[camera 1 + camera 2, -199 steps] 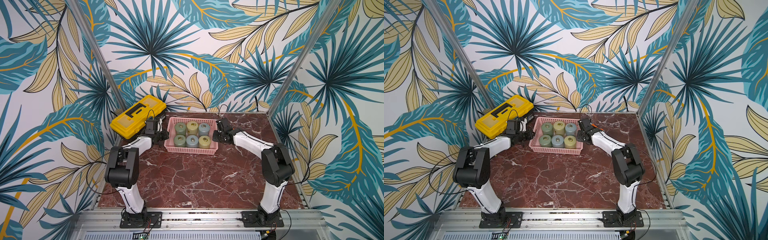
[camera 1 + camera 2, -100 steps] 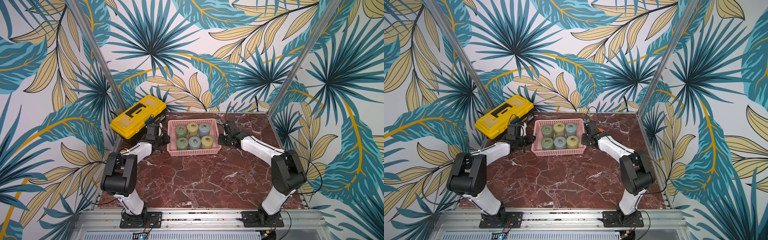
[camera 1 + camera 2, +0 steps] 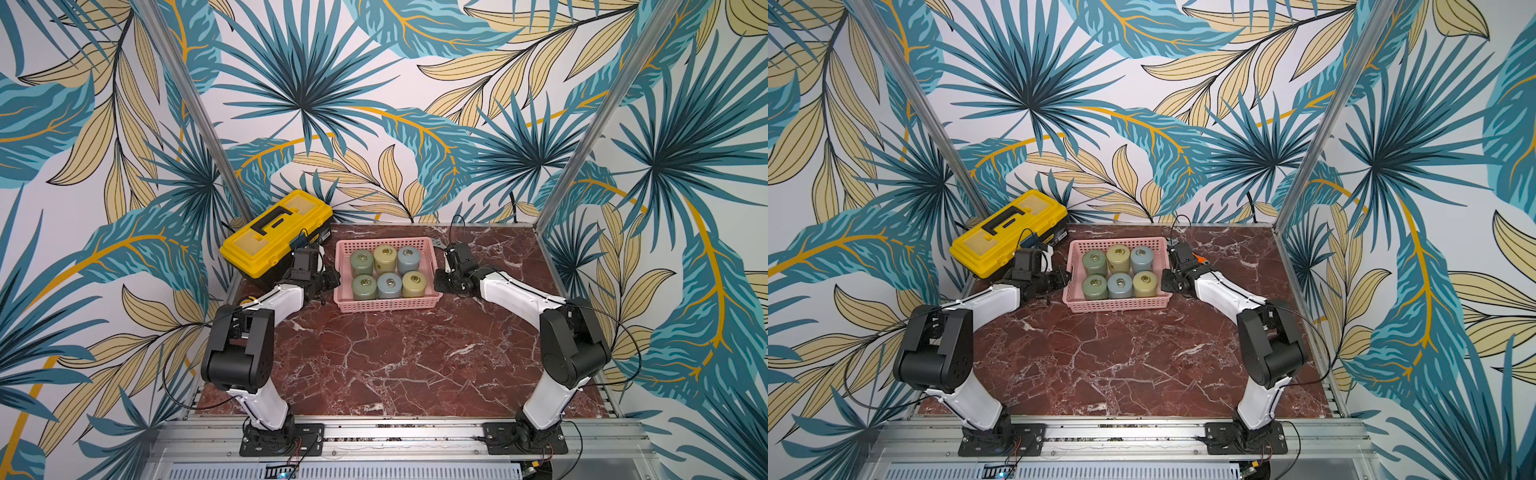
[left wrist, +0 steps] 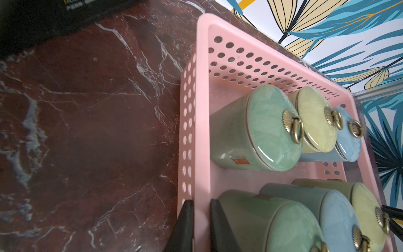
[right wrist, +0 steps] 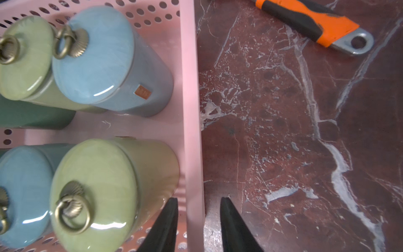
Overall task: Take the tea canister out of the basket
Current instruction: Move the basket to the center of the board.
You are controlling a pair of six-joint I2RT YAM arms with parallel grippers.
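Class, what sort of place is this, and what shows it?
Probably a robot test booth: two arms bolted to an aluminium rail, leaf-print panels boxing in a marble-look tabletop, and a pink basket of tea canisters.

The basket is pink, its walls patterned with round holes. Inside I see green canisters, yellow canisters and blue canisters, with brass-coloured ring pulls. The table is dark red marble veined white. The toolbox is yellow and black, the wrench orange, black and silver. My arms are white and black.
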